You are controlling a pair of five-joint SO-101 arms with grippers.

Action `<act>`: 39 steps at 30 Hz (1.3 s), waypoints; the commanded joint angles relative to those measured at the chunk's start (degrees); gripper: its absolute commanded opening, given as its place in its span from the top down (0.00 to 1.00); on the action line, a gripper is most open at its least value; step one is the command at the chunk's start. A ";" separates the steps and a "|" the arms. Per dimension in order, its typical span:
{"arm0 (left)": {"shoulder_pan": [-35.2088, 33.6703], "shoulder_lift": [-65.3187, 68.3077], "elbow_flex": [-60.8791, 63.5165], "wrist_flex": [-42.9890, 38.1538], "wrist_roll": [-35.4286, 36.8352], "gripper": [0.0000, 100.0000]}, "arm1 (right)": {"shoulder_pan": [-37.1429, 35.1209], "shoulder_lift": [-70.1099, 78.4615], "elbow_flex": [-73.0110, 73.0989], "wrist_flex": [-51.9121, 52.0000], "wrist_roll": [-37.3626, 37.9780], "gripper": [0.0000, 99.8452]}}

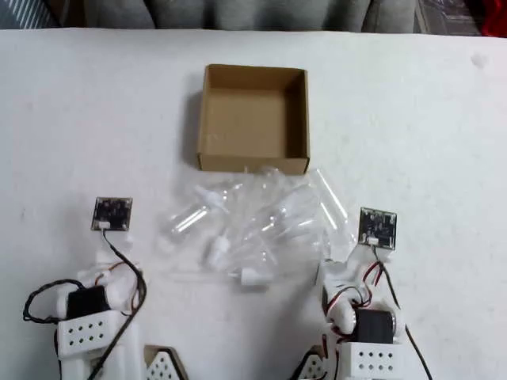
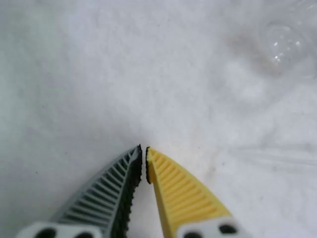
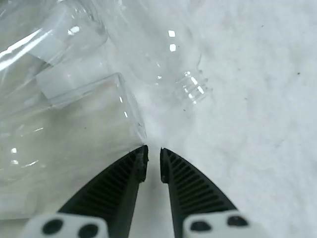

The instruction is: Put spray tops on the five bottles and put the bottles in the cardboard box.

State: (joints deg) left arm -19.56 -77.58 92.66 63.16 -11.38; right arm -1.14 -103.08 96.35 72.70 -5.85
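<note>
While the left pincer and right pincer sit pressed together, empty, the bottles lie just ahead of the right, nearer it.

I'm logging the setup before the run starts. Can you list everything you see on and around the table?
Table: 1, white cover, under everything.
Cardboard box: 1, brown, open with nothing inside, middle of the table toward the far side.
Bottles: a heap, clear, lying on their sides just in front of the box; the exact count cannot be told.
Spray tops: at least three, white, in the heap among the bottles.
Arms: 2, white with black motors, at the near edge; left arm and right arm on either side of the heap.
Left hand: 1, grey and yellow, shut on nothing, over bare table.
Right hand: 1, black, shut on nothing, beside a bottle.
</note>
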 commanded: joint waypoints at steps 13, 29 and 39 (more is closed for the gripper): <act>0.40 -0.04 -1.05 0.18 -0.26 0.98 | 0.48 -0.31 0.53 0.22 0.09 0.98; 0.40 -0.04 -1.05 0.18 -0.26 0.98 | -4.53 -0.31 0.53 0.13 0.44 0.98; 0.40 -0.04 -1.05 0.18 -0.26 0.98 | -4.35 -0.31 0.44 -2.33 0.53 0.98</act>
State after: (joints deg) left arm -19.56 -77.58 92.66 63.16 -11.38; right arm -6.15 -103.08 96.35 72.44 -5.85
